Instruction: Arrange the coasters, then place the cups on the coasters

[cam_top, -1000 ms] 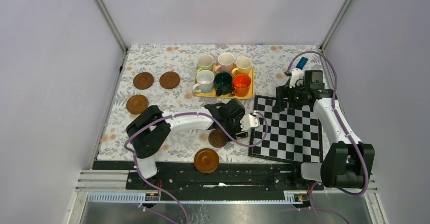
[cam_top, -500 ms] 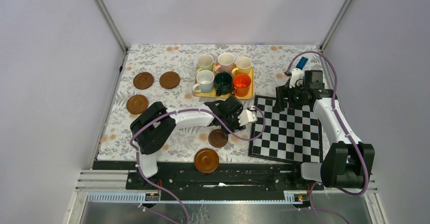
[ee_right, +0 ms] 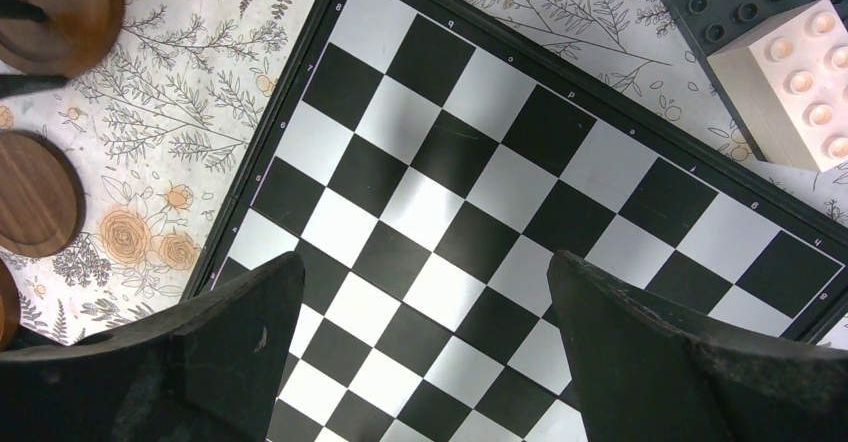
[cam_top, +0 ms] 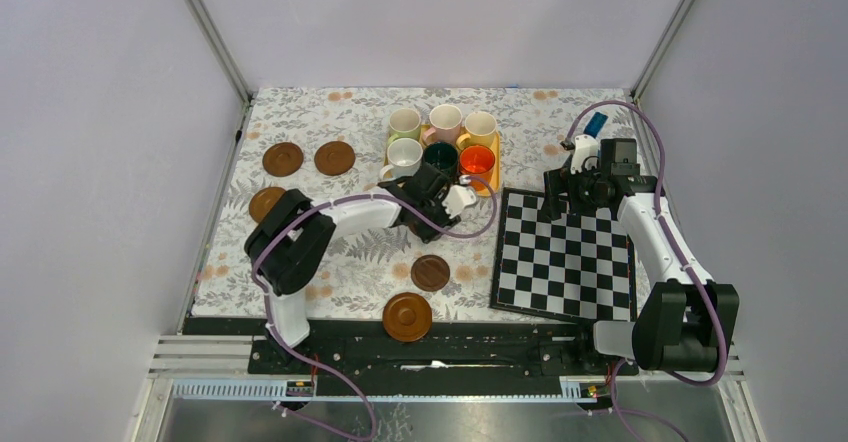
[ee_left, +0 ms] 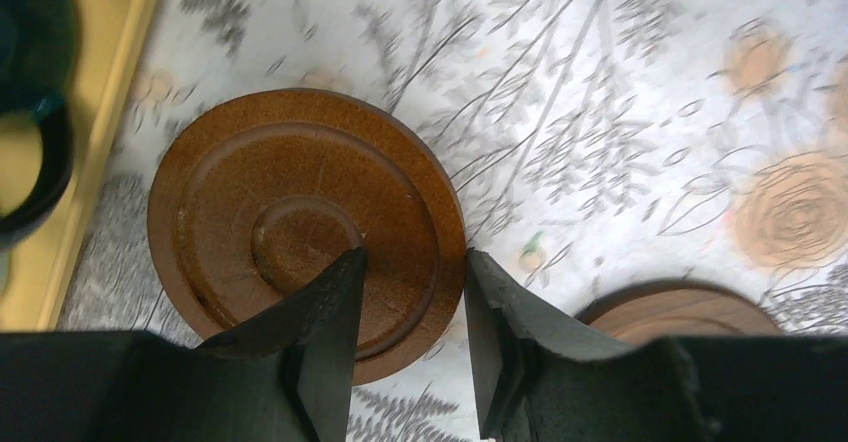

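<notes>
Jaws of my left gripper (ee_left: 413,262), part-closed, straddle a coaster (ee_left: 250,202) rim, grip uncertain; yellow tray (ee_left: 105,62) edge alongside, open tablecloth (ee_left: 620,92) opposite

The table (cam_top: 330,112) has a white cloth printed with grey leaf sprays and peach roses. The tray (ee_left: 100,122) is yellow. On it are a light green cup (cam_top: 404,122), a pink cup (cam_top: 445,118), a yellow cup (cam_top: 480,125), a white cup (cam_top: 404,154), a dark green cup (cam_top: 440,157) and an orange cup (cam_top: 477,162). The ringed coaster (ee_left: 300,212) is reddish brown, the nearest coaster (cam_top: 407,316) a lighter orange-brown, and the middle coaster (cam_top: 431,272) darker brown. The board (cam_top: 565,257) is chequered black and white inside a black border. The left arm (cam_top: 365,210) and right arm (cam_top: 655,232) are white with black joints. The left gripper (ee_left: 408,272) and right gripper (ee_right: 425,262) are black. The studded plate (ee_right: 720,2) is dark grey and the brick (ee_right: 790,92) is cream.
</notes>
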Controlling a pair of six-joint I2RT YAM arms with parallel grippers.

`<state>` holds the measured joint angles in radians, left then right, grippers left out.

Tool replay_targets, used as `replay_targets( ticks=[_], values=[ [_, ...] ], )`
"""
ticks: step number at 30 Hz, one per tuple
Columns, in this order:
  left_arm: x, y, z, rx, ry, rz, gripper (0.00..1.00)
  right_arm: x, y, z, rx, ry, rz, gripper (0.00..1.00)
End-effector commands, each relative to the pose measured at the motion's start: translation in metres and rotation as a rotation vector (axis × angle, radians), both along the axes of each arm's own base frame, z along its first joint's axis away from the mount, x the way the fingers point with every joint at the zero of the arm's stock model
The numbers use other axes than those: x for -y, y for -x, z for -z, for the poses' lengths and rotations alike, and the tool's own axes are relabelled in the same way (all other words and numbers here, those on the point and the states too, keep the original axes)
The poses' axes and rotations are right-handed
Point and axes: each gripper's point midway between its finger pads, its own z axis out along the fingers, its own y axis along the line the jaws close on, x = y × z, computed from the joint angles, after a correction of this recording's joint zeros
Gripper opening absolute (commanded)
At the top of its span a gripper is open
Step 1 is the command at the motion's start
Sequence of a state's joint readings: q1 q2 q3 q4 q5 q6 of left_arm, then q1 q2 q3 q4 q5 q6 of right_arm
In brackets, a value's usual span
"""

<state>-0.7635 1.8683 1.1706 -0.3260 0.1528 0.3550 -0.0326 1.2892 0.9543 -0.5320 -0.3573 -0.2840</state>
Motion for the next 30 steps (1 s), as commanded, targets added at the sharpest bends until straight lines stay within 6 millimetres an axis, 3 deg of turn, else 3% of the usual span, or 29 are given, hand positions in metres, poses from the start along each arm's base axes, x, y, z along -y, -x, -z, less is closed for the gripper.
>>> replay_targets(
  ticks=[1,8,13,19,25,30],
  values=[
    [-0.041,0.008,0.005,-0.068,-0.028,-0.096,0.37,-0.004,-0.004,-0.017,0.06,-0.008,-0.021,0.98],
    [-0.097,0.038,0.014,-0.115,-0.081,-0.099,0.36,-0.008,-0.003,-0.027,0.071,-0.028,-0.039,0.98],
    [-0.142,0.04,0.012,-0.121,-0.091,-0.171,0.35,-0.013,-0.003,-0.033,0.076,-0.05,-0.053,0.98],
    [-0.196,0.015,0.005,-0.094,-0.076,-0.315,0.36,-0.016,-0.006,-0.033,0.083,-0.069,-0.053,0.98],
    [-0.224,-0.017,0.004,-0.102,-0.03,-0.419,0.36,-0.016,-0.007,-0.034,0.082,-0.074,-0.052,0.98],
    [-0.234,-0.035,0.005,-0.102,-0.005,-0.449,0.36,-0.014,-0.005,-0.037,0.093,-0.06,-0.047,0.98]
  ],
)
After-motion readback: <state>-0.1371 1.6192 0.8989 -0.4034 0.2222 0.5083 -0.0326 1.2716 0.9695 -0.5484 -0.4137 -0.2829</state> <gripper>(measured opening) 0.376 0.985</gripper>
